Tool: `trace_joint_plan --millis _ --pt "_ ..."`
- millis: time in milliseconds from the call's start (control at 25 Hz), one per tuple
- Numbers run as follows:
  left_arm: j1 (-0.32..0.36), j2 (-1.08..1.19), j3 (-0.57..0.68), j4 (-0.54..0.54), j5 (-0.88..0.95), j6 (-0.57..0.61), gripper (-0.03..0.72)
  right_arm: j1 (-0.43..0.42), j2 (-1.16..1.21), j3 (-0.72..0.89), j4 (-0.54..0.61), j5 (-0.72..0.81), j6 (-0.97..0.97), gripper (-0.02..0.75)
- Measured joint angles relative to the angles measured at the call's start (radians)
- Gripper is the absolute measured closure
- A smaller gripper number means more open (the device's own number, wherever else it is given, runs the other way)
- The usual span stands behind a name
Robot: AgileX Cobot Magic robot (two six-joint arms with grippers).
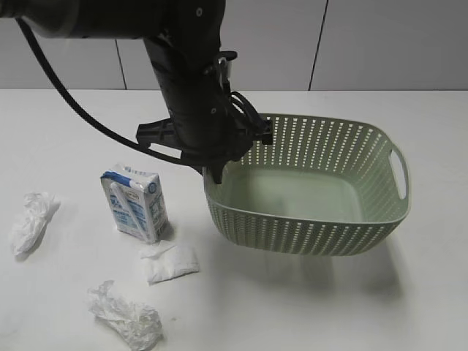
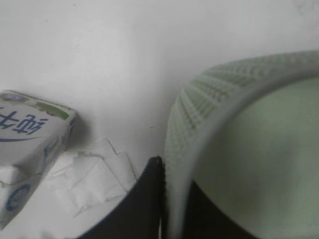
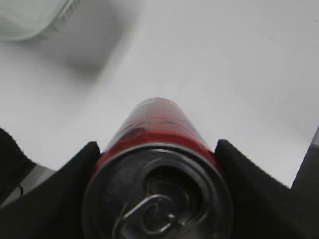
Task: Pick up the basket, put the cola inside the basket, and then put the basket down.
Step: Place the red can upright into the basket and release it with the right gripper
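The pale green basket (image 1: 329, 219) hangs tilted over the table, its left end raised. My left gripper (image 1: 216, 172) is shut on the basket's left rim; in the left wrist view the rim (image 2: 179, 149) runs between the two fingers (image 2: 172, 196). My right gripper (image 3: 157, 149) is shut on the red cola can (image 3: 154, 127), seen from above with its silver top and pull tab. The right arm and the can are out of the exterior view. A corner of the basket (image 3: 30, 17) shows at the top left of the right wrist view.
A blue-and-white drink carton (image 1: 135, 202) stands left of the basket. Crumpled white papers (image 1: 170, 262) lie at the far left (image 1: 33, 219), in front of the carton and at the front (image 1: 124, 316). The carton (image 2: 30, 144) and a paper (image 2: 94, 174) also show in the left wrist view.
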State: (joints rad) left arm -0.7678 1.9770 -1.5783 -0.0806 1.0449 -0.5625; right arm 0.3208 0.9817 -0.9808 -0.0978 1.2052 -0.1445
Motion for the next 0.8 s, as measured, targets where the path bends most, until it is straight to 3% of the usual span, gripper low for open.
trace_joint_plan --millis 160,320,560,800 --pt "0.0 0.0 0.002 0.0 -0.035 -0.002 0.685 -0.029 0.09 -0.191 0.098 0.001 0.014 0.24" --pt "0.0 0.0 0.003 -0.001 -0.073 -0.009 0.685 -0.003 0.235 -0.351 0.254 -0.001 -0.005 0.24" --pt "0.01 0.009 0.005 -0.004 -0.084 -0.018 0.685 0.168 0.453 -0.473 0.229 -0.03 -0.011 0.24" --pt "0.042 0.032 0.008 -0.013 -0.089 -0.026 0.685 0.198 0.605 -0.473 0.226 -0.135 -0.012 0.24"
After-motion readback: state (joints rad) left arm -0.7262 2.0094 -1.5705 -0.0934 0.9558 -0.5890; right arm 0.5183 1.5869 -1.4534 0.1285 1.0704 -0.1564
